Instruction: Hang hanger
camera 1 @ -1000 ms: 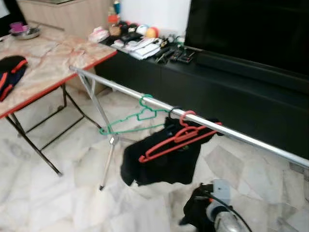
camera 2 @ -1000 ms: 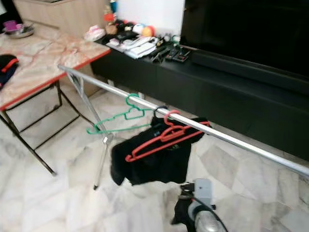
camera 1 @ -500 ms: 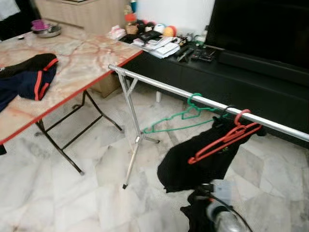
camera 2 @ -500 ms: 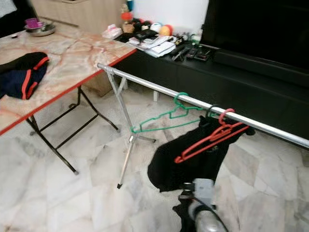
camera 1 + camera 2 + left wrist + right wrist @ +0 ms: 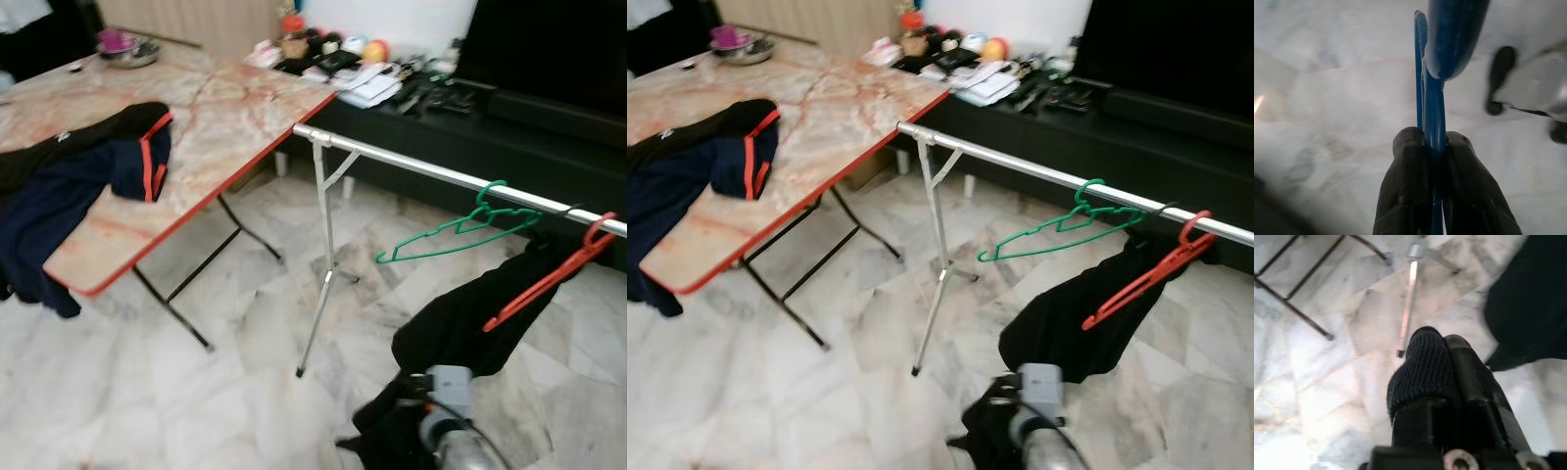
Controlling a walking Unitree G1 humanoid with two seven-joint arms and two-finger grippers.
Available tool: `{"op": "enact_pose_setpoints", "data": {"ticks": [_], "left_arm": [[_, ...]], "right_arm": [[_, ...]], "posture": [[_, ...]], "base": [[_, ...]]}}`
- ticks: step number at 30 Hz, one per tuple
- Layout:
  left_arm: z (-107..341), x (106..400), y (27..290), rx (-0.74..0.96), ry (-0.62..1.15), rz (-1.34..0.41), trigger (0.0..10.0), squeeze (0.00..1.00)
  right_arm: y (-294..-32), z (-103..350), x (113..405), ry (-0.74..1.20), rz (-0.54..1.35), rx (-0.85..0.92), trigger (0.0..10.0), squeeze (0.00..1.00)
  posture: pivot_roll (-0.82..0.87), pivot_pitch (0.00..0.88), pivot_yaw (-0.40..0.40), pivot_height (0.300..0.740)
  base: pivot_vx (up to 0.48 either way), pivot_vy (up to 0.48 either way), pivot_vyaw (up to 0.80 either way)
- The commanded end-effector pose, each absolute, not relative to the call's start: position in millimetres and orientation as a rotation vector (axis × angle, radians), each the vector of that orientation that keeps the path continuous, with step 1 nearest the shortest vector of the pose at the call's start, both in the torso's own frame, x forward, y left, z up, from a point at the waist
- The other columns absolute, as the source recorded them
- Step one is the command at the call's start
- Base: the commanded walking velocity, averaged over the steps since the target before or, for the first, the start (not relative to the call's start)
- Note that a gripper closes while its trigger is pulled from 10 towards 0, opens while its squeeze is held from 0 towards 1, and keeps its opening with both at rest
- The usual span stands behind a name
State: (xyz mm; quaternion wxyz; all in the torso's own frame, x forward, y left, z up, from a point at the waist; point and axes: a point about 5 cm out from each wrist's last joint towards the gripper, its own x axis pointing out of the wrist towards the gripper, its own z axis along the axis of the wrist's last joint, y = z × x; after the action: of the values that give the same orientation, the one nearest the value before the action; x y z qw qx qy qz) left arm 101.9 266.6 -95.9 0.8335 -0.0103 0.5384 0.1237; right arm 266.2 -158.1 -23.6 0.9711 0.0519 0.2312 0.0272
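Blue hanger (image 5: 1434,98) clamped in left gripper (image 5: 1432,147) fingers; right gripper (image 5: 1449,362) fingers clenched, near the clothes rail (image 5: 411,168).

Marble-patterned folding table with red edge (image 5: 235,108), black metal legs; dark navy garment with red trim (image 5: 88,176) draped over its near corner, metal bowl (image 5: 132,54) at far end. Silver metal clothes rail (image 5: 411,168) carries green wire hanger (image 5: 460,227), red plastic hanger (image 5: 554,279), black garment (image 5: 470,318). White marble tile floor (image 5: 147,401).
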Motion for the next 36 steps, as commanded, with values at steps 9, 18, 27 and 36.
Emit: {"op": "enact_pose_setpoints", "data": {"ticks": [9,18,27,36], "left_arm": [[-100,88,264,-0.048,1.189,0.262,10.0,0.00],[-102,94,256,-0.042,1.186,0.250,10.0,0.00],[-99,110,252,-0.042,1.161,0.241,10.0,0.00],[-96,130,243,-0.042,1.134,0.219,10.0,0.00]], "right_arm": [[-167,-26,262,0.477,0.035,0.094,10.0,0.00],[-167,-28,261,0.496,0.031,0.112,10.0,0.00],[-166,-28,261,0.499,0.036,0.109,10.0,0.00],[-166,-29,261,0.504,0.038,0.105,10.0,0.00]], "posture": [[-0.02,0.167,0.035,0.740],[-0.02,0.170,0.036,0.740],[-0.02,0.172,0.037,0.740],[-0.02,0.173,0.037,0.740]], "base": [[0.000,0.457,0.00],[0.000,0.030,-0.24],[0.000,0.000,-0.80],[0.000,0.000,-0.80]]}}
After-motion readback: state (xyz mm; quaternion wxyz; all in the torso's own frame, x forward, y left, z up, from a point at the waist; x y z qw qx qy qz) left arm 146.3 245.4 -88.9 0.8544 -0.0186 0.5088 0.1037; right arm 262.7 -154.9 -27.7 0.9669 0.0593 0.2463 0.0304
